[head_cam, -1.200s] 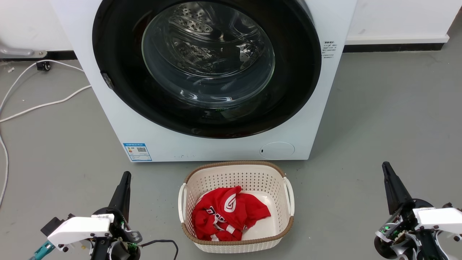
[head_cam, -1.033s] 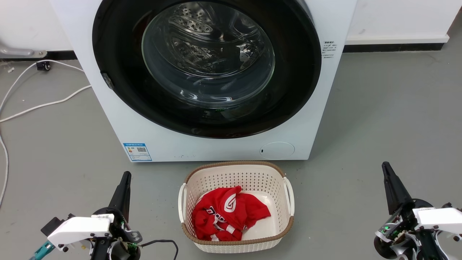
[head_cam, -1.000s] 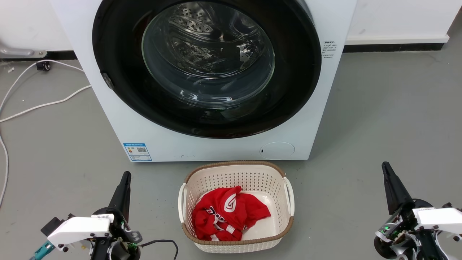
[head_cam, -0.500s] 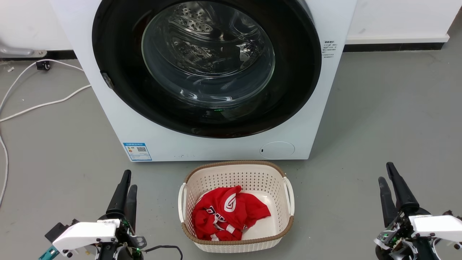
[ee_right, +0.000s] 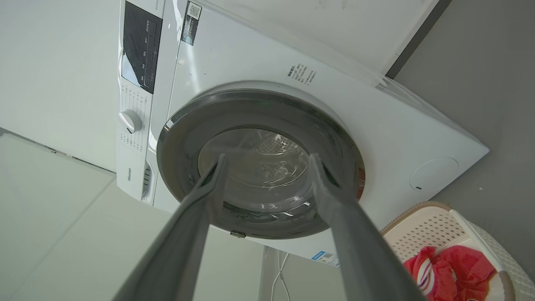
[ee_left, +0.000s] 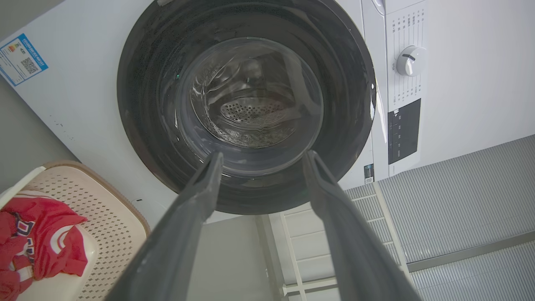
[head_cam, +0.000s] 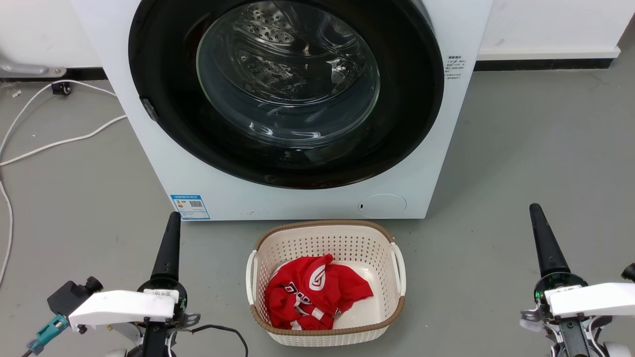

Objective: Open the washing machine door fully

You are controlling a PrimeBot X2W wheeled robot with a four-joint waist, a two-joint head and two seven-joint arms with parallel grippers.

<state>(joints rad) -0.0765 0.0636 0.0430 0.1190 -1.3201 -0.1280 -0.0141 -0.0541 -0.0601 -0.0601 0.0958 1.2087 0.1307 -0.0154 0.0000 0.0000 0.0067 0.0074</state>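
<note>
The white washing machine stands ahead on the grey floor. Its washing machine door, round, glossy black with a clear glass bowl, lies flat and shut against the front; a small catch sits on its left rim. My left gripper is low at the left, well short of the machine, seen edge-on. My right gripper is low at the right, also apart from it. In the wrist views the left gripper and right gripper are open, empty, framing the door.
A cream perforated basket holding a red garment sits on the floor right in front of the machine, between my arms. White cables trail over the floor at the left. A wall runs behind.
Both grippers have risen a little and rolled, so each now shows edge-on as one finger. The door has not moved.
</note>
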